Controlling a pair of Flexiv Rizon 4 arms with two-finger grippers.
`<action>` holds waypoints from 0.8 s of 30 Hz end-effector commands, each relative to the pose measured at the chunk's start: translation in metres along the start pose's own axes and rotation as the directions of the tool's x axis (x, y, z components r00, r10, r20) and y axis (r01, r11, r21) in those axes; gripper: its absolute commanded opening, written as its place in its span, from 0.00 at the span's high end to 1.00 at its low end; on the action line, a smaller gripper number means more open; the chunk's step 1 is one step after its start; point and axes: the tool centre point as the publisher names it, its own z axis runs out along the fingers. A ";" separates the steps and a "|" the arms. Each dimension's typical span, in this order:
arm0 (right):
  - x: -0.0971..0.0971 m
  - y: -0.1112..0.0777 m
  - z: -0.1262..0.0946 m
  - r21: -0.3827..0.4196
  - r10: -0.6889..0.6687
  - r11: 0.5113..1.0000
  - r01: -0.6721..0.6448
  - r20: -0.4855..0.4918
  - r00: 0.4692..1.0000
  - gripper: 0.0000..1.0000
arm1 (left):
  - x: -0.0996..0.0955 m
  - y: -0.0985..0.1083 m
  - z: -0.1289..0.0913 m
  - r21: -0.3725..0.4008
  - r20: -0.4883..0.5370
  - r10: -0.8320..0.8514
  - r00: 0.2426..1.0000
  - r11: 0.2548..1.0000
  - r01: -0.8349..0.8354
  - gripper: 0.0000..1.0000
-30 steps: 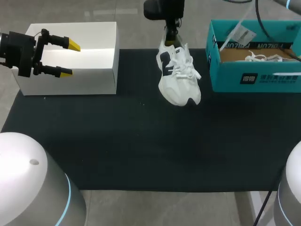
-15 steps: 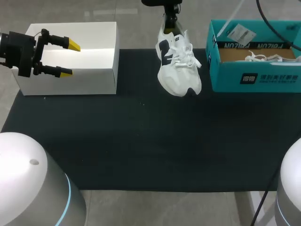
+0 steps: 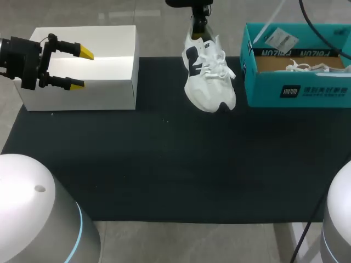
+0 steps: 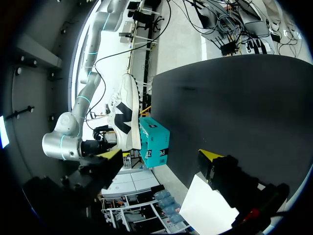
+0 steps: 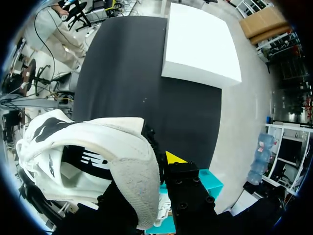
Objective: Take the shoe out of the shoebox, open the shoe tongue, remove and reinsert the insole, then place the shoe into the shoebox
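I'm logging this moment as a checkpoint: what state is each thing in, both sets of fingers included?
shoe: out of its box, laced, hanging toe-down by the heel.
right gripper: fingers shut on the shoe's heel.
left gripper: fingers open, holding nothing.
teal shoebox: open, white laces showing inside.
white box: top closed, untouched.

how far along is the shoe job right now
Done: the white shoe is out of the teal shoebox. In hand: the right gripper has its jaws clamped on the heel, shoe hanging toe-down over the black mat. Still to do: opening the tongue, pulling and refitting the insole, boxing the shoe. The left gripper hangs open by the white box.
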 end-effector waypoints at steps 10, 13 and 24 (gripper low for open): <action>-0.030 -0.117 -0.014 0.043 0.085 0.995 -0.088 0.063 0.994 1.00 | 0.000 0.000 0.000 0.000 -0.003 0.000 1.000 1.000 0.000 0.00; -0.038 -0.150 -0.014 0.023 0.083 0.996 -0.085 0.082 0.993 1.00 | 0.000 0.000 0.000 0.000 -0.003 0.000 1.000 1.000 0.000 0.00; -0.063 -0.245 -0.004 0.080 0.071 0.994 -0.075 0.052 0.996 1.00 | 0.000 0.000 0.000 0.000 -0.003 0.000 1.000 1.000 0.000 0.00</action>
